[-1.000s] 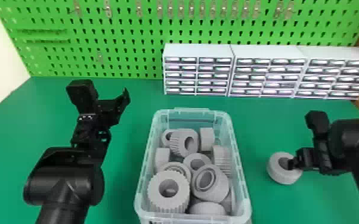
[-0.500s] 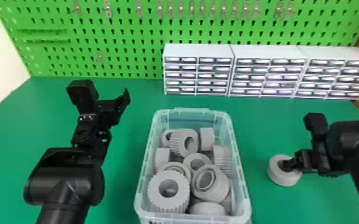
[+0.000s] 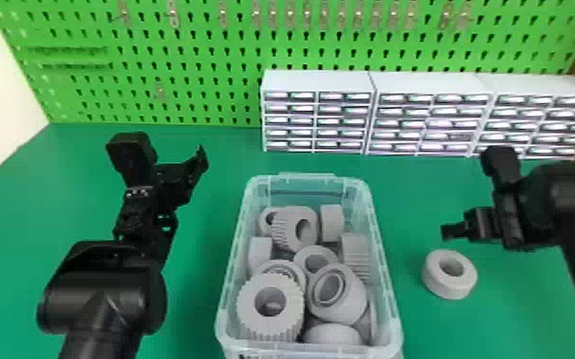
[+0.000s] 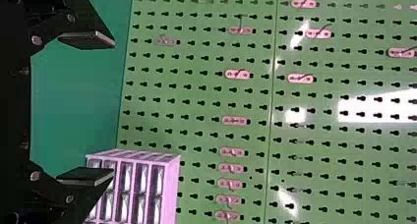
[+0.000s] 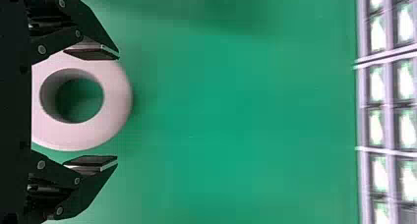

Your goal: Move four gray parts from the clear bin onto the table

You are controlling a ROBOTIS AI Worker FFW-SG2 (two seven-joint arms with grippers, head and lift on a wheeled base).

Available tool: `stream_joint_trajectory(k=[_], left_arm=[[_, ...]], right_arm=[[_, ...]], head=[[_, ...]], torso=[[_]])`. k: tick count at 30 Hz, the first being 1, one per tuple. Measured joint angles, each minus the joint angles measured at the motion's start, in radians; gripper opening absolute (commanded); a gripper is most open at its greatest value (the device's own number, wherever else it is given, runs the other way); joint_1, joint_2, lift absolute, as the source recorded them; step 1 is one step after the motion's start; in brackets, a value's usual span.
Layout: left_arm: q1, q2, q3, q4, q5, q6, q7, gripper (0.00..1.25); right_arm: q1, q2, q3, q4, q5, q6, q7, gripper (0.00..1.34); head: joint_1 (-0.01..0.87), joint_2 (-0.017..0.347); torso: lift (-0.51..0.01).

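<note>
The right gripper (image 3: 449, 231) is above and just behind a gray ring (image 3: 450, 274) lying flat on the green table, right of the clear bin (image 3: 391, 305). In the right wrist view the right gripper (image 5: 118, 108) is open, and the gray ring (image 5: 115, 103) shows below its parted fingers. Several gray parts lie piled in the bin, a ribbed gear (image 3: 248, 305) at the front left among them. My left gripper (image 3: 203, 160) is parked over the table left of the bin; in the left wrist view the left gripper (image 4: 113, 108) stands open and holds nothing.
White drawer cabinets (image 3: 317, 81) line the table's back, from behind the bin to the right. A green pegboard (image 3: 181, 57) rises behind them. Bare green table (image 3: 224, 157) lies between the left gripper and the bin's back corner.
The right gripper has let go of the gray ring and risen away from it toward the back. The ring stays on the table. The left arm has kept still.
</note>
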Motion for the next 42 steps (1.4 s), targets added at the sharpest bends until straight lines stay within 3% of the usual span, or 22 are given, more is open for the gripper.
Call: stream_joint_trajectory(k=[10, 24, 31, 42], left_arm=[[0.004, 0.000, 0.004, 0.000, -0.001, 0.000, 0.000, 0.91], [0.006, 0.000, 0.008, 0.000, 0.001, -0.002, 0.000, 0.91], [0.006, 0.000, 0.008, 0.000, 0.001, -0.002, 0.000, 0.91], [0.006, 0.000, 0.006, 0.000, 0.001, -0.002, 0.000, 0.91]], right_arm=[[-0.004, 0.011, 0.006, -0.111, -0.009, -0.012, 0.000, 0.88], [0.051, 0.019, -0.038, -0.227, -0.049, -0.162, 0.000, 1.16], [0.076, 0.017, -0.055, -0.251, -0.066, -0.231, 0.000, 1.25], [0.126, 0.021, -0.053, -0.281, -0.075, -0.388, 0.000, 1.27]], head=[[0.693, 0.072], [0.693, 0.072], [0.693, 0.072], [0.693, 0.072]], torso=[[-0.052], [-0.052], [-0.052], [-0.052]])
